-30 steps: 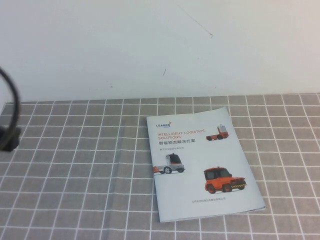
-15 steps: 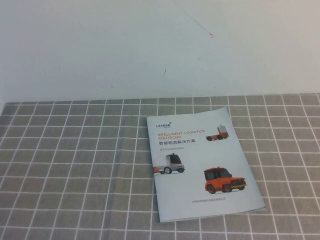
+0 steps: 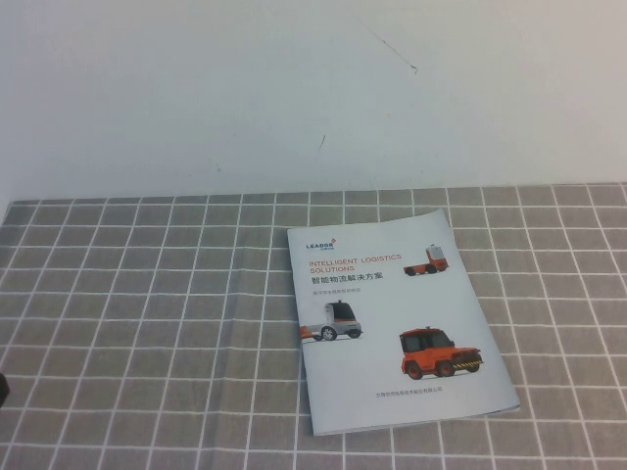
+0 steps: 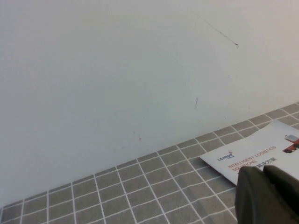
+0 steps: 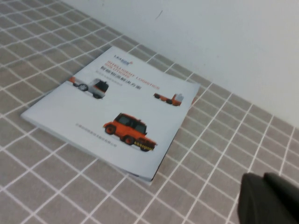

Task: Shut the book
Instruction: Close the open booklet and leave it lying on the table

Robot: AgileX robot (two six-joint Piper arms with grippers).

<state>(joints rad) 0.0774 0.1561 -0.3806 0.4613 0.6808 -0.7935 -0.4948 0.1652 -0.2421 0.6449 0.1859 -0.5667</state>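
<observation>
Left arm's cable gone from high view's left edge since a second ago. Book [image 3: 397, 323] unmoved: shut, cover up, flat on checked cloth [image 3: 147, 323] on bench. Left gripper [image 4: 265, 171] left of book, fingers pressed together, empty. Right gripper [image 5: 264, 177] right of book, apart from it, fingers likewise.

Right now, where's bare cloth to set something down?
Widest: cloth left of the book. Narrower strips between book and wall, and on the book's right. Taken: only the book's spot. Left claw and right claw show only in their wrist views, above the cloth.
</observation>
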